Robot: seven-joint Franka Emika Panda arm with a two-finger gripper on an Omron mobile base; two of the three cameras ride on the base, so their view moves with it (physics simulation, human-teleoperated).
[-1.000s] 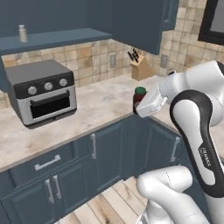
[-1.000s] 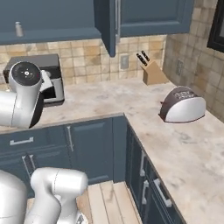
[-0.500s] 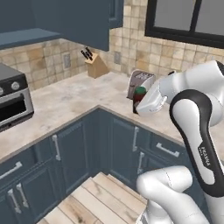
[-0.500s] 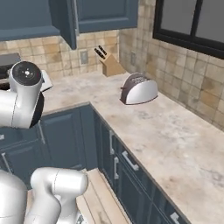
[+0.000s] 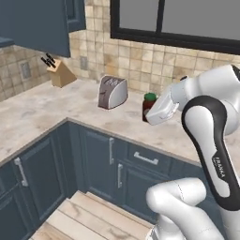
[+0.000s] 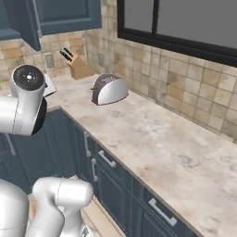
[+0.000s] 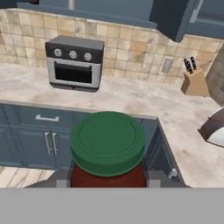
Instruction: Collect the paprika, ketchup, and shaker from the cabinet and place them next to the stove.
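I see paprika [image 7: 107, 144] held in gripper [image 5: 149, 115], fingers closed on jar from both sides, green lid facing hand camera. Jar is carried in air, in front of counter [image 5: 42, 112] edge. Toaster [image 5: 112, 92] stands on counter near, to left of jar in left base view; knife block [image 5: 60, 75] further in corner. In hand view I see toaster oven [image 7: 75, 63] on counter, cabinet [image 7: 175, 17] door open above.
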